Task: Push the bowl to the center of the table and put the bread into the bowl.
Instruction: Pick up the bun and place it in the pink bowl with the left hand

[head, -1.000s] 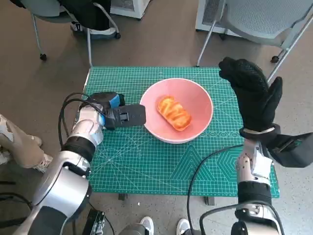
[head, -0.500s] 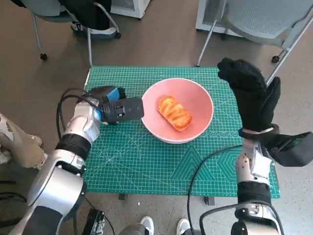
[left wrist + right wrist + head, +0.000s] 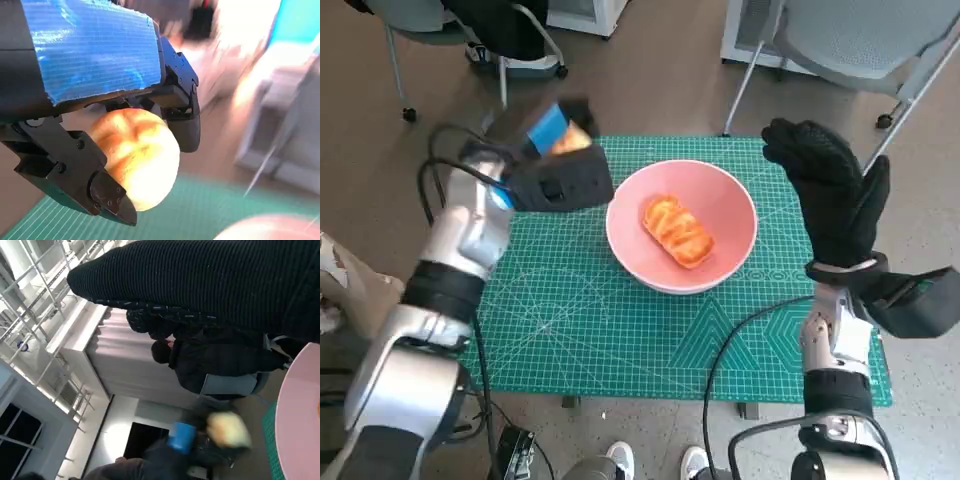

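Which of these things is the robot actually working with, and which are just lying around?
Part of the job: bowl; bread lying in it; roll held in the left hand.
Just around: green mat; chair; shoes.

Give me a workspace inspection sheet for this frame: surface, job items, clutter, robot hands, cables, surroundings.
Surface: green cutting mat covering the small table.
Job's things: pink bowl near the mat's middle, one bread piece lying inside it; a second bread roll gripped in the left robot hand.
Clutter: nothing seen on the mat besides the bowl.
Robot hands: left robot hand raised over the mat's far left corner, holding the roll; right robot hand raised at the mat's right edge, fingers apart, holding nothing.
Cables: black cable looping at the left wrist; another crossing the mat's near right part.
Surroundings: chairs beyond the table, shoes at the near edge, a seated person in the right wrist view.
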